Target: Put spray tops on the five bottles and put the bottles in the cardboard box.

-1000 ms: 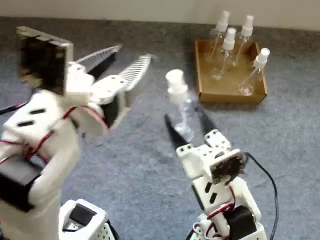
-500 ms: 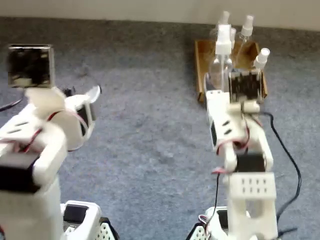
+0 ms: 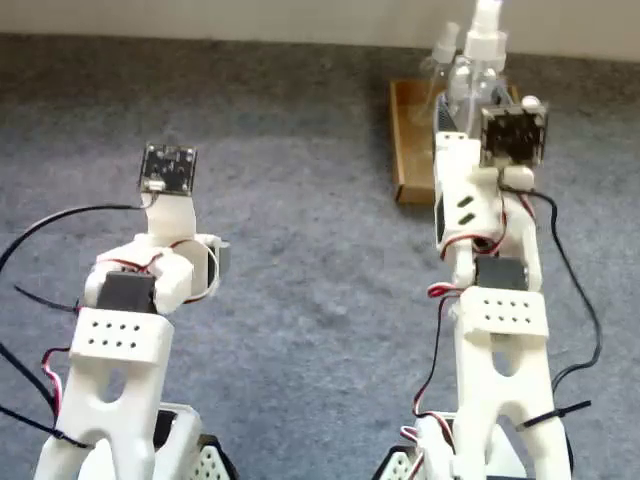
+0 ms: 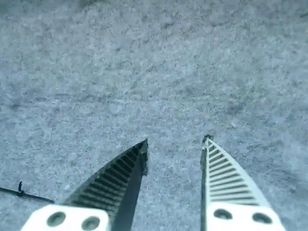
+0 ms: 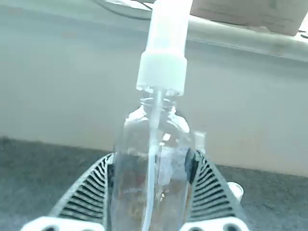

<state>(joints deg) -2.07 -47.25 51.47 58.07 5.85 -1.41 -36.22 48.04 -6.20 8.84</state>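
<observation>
My right gripper is shut on a clear bottle with a white spray top, gripping the body from both sides. In the high view the right arm stretches out to the cardboard box, and the held bottle's top rises above the box's far side. Other capped bottles stand in the box, partly hidden by the arm. My left gripper is open over bare grey carpet, and the left arm is folded back at the near left.
Grey carpet covers the table between the arms and the box. A pale wall runs behind the table's far edge. Cables hang beside the right arm's base.
The right arm has carried the capped bottle from the middle of the table to above the cardboard box. The left arm has drawn back and folded down at the left.
</observation>
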